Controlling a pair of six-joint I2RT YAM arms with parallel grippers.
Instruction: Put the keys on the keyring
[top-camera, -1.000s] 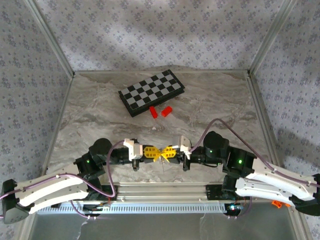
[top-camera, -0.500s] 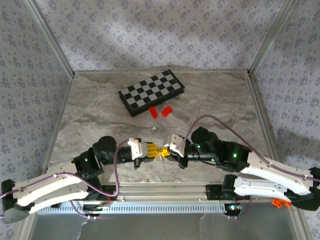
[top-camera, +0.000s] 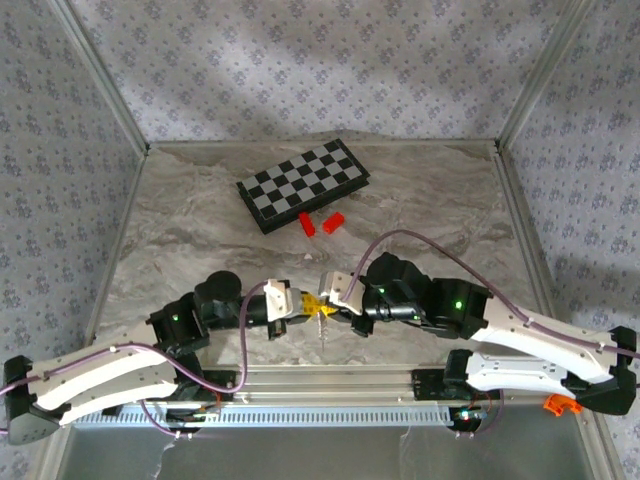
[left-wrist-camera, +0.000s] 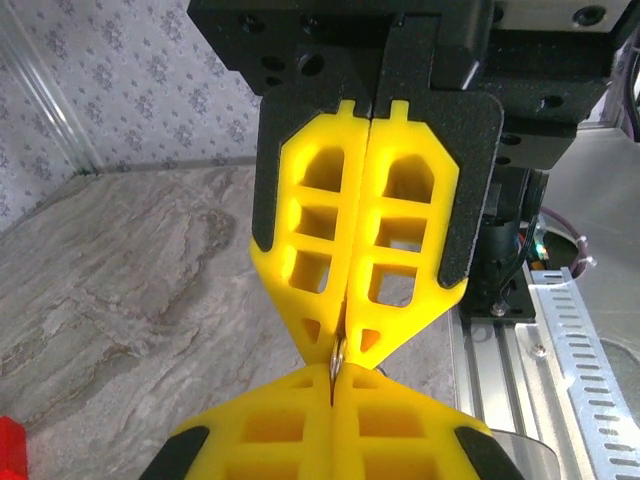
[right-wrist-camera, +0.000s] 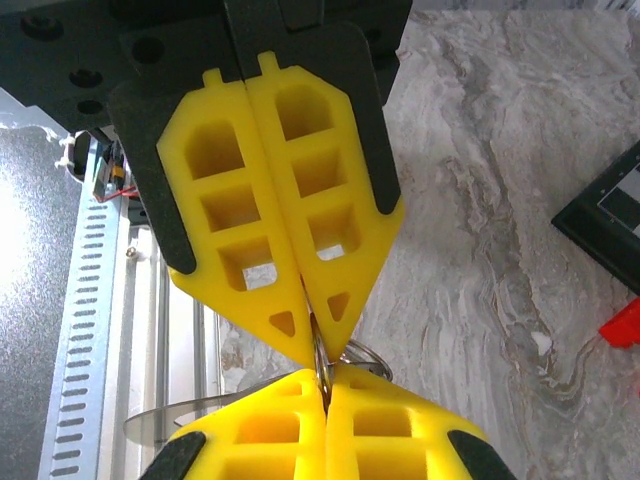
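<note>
Marble-patterned table (top-camera: 200, 220) inside a booth with pale floral wallpaper on its walls (top-camera: 300, 70). A black-and-white chessboard (top-camera: 303, 185) lies at an angle toward the far side of the table. Two small red blocks (top-camera: 308, 225) sit side by side, touching or just off the board's near edge. A silver metal rail (top-camera: 330, 385) runs along the near edge, where both arms are mounted.

Both arms bend inward and meet tip to tip near the middle of the near edge, well apart from the chessboard. The left gripper (top-camera: 308, 306) points right and the right gripper (top-camera: 330, 303) points left. Each has yellow lattice fingers on black backing plates.

In the wrist views, both pairs of fingers are pressed flat together with no gap along the seam. The two pairs of tips almost touch. A thin sliver of the pale keyring (right-wrist-camera: 321, 358) runs between them, pinched in the seam of each pair. A faint curve of its loop shows just to one side of the tips. The pinched part is held above the table.
</note>
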